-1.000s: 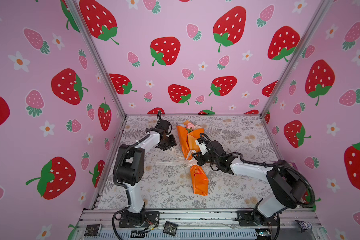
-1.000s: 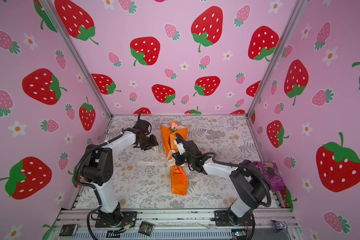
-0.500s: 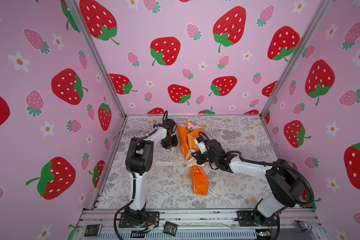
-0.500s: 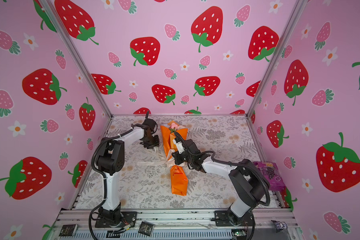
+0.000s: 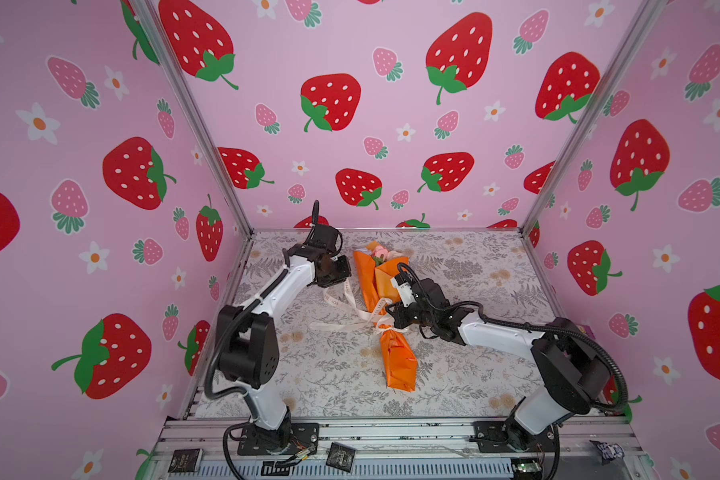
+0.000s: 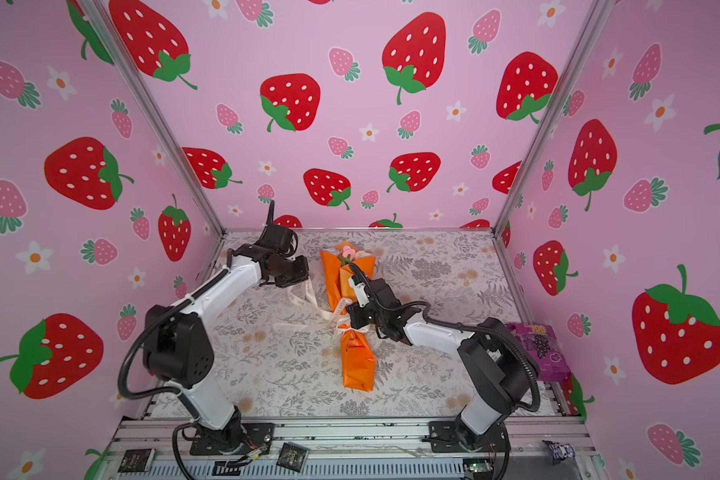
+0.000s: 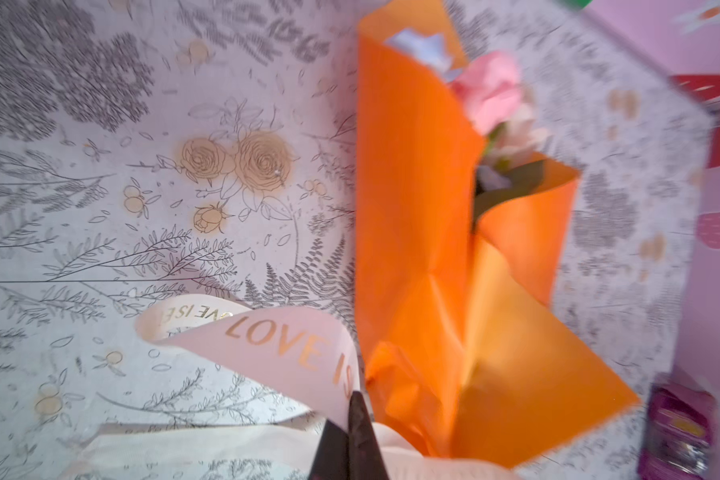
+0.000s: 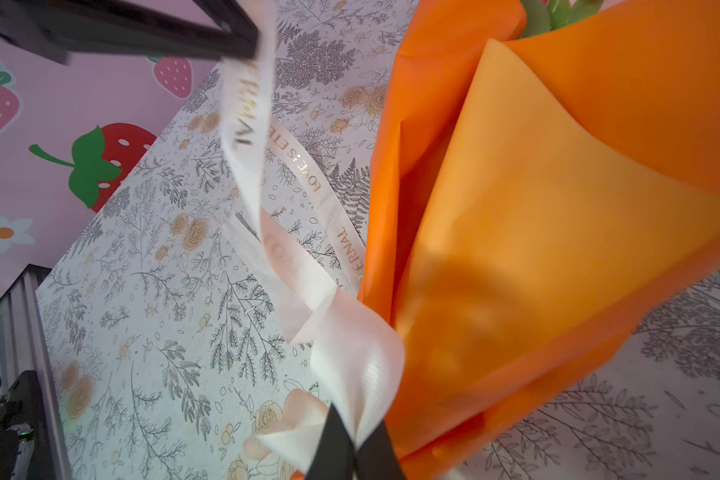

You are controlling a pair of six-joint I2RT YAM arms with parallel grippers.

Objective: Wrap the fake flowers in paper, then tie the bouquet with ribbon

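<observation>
Closure of the left end effector (image 7: 356, 401) has just pinched the ribbon (image 7: 275, 345); the right end effector (image 8: 352, 451) clamps another strand beside the bouquet of fake flowers (image 5: 398, 357) lying on the desk (image 5: 474, 266), so tightening looks ready.

Ribbon (image 7: 292, 349), cream with gold capitals. In the left wrist view, the loop just beside the bouquet (image 7: 412, 216) reads "LOVE IS". The fold behind it shows the same letters reversed, "OVE IS E".

In the right wrist view, the strand lying flat on the table reads "ERNAL", then "LOVE IS ETE" (the pieces fit one repeating line, LOVE IS ETERNAL). The raised strand shows what looks like "AL"; the rest is blurred.

In a top view, the purple packet (image 6: 537, 353) by the right wall has "100" in yellow near its top edge. Its other print is too small to read.

Black tags (image 5: 339, 455) on the front rail carry pale print, unreadable.
</observation>
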